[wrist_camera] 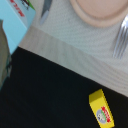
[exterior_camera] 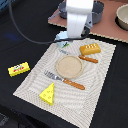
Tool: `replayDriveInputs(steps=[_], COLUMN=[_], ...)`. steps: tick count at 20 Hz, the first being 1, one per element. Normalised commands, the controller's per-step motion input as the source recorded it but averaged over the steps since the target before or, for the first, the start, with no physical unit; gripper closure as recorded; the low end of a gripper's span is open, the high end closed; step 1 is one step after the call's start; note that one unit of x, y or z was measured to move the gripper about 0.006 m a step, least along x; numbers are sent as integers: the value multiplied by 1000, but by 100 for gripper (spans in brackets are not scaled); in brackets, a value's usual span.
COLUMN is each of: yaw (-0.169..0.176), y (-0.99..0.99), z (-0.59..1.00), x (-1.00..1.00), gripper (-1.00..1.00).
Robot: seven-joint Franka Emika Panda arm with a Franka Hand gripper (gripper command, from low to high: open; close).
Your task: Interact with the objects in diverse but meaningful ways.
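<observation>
Milk carton (exterior_camera: 64, 36), pale blue, stands at the placemat's (exterior_camera: 95, 95) twelve o'clock edge, directly beneath the arm. Likely light, rigid, smooth-sided; grip across its flat faces, mid-height. Whether the tool is open or closed cannot be told.

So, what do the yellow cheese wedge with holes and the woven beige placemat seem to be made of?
The yellow cheese wedge with holes looks like moulded plastic: even colour, smooth faces, a toy. The woven beige placemat seems textile or woven vinyl: fine ribbed texture, matte; which fibre, I cannot tell.
</observation>
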Motion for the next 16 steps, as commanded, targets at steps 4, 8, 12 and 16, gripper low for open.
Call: replayDriveInputs(steps=[4,8,12,16], yaw=[0,0,0,0], y=[-466,-456,-449,-434], z=[-119,-127,-176,-244], x=[-852,-860,-873,-900], gripper=[-100,-100,-100,-100])
